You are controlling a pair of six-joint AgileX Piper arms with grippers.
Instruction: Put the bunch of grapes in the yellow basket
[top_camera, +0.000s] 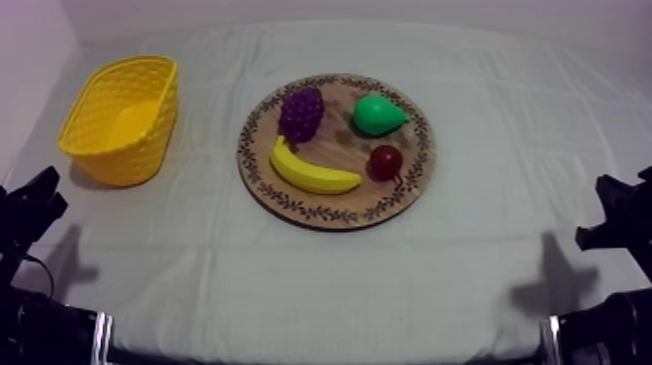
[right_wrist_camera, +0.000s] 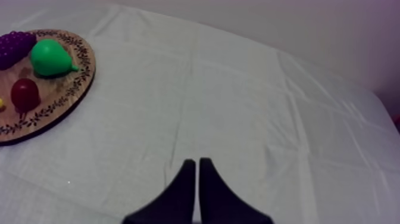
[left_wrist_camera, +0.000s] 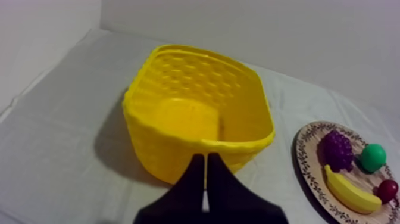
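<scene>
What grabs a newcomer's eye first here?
The bright yellow plastic basket, empty, at the left of the table. Then the round wooden board with a patterned rim at centre, carrying a purple bunch of grapes, yellow banana, green pear and small red fruit.
</scene>
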